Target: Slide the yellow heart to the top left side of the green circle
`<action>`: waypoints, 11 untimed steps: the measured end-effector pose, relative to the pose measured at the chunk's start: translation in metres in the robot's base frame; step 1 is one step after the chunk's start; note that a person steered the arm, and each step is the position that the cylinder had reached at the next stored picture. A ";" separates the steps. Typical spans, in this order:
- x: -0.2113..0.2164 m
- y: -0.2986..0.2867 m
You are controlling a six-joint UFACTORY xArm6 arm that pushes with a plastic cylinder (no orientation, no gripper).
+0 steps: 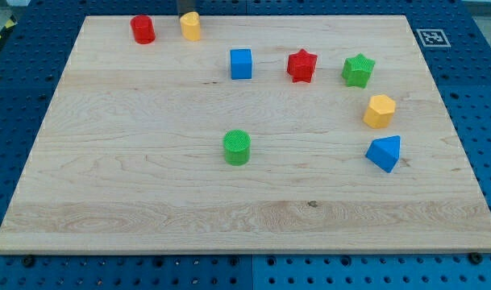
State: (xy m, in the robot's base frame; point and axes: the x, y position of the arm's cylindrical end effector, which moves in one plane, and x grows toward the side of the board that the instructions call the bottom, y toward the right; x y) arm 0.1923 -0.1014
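Note:
The yellow heart (190, 26) sits near the top edge of the wooden board (132, 185), left of centre. The green circle (237, 147) stands near the middle of the board, well below the heart and a little to its right. My tip (188, 13) shows only as a short dark stub at the view's top edge, right behind the top side of the yellow heart and seemingly touching it. Most of the rod is out of frame.
A red cylinder (143, 30) stands just left of the heart. A blue cube (241, 64), a red star (301, 66) and a green star (358, 71) form a row at upper right. A yellow hexagon (380, 111) and a blue triangle (384, 153) sit at right.

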 end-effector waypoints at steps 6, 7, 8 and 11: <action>0.156 0.011; 0.182 0.011; 0.211 -0.003; 0.236 -0.011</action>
State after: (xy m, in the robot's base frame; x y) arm 0.4279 -0.1121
